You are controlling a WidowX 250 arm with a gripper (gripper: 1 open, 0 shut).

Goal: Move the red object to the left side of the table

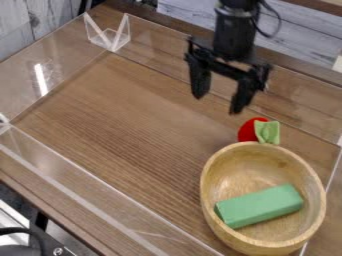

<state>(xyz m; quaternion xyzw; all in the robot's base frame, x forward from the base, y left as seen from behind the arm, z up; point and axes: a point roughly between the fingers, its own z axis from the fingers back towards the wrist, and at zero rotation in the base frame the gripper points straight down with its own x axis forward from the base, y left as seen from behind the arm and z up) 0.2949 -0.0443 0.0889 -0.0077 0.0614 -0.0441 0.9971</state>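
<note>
- Gripper (222, 95) pointing down over the table (120, 110), jaws spread wide, holding nothing.
- Red object (254, 130) lying on the wood at the right side, below and right of the gripper, apart from it.
- Green leaf piece on its right, touching the rim of the wooden bowl (227, 225).
- Green block (261, 206) lying inside the bowl.

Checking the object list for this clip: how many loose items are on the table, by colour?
Red: 1, the red object, on the table just behind the bowl
Green: 1, the green block, lying in the bowl
Wood-coloured: 1, the wooden bowl
Total: 3
</note>
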